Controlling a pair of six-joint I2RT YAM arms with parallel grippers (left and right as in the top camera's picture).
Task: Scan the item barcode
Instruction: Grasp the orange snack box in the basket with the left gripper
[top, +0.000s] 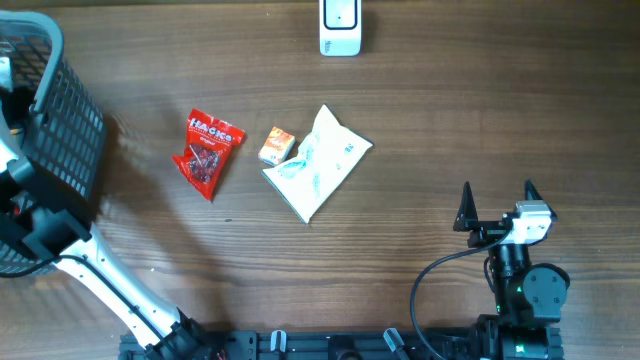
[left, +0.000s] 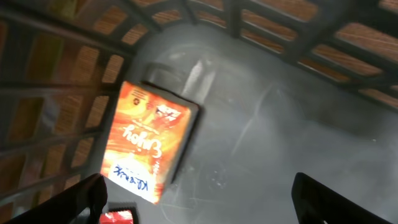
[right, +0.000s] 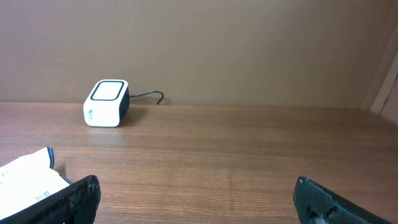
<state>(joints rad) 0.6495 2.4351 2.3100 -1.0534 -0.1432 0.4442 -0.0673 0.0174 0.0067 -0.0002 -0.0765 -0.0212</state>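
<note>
Left claw (left: 205, 202) — only tips, inside basket (top: 70, 140)

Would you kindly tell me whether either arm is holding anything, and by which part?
Nothing is held. The left gripper, jaws open, hangs in the basket above the orange packet; the right gripper, jaws open, hangs over the table.

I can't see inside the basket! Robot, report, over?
Left fingers open over orange box in basket. Right fingers open, empty. Nothing blocking scanner.
</note>
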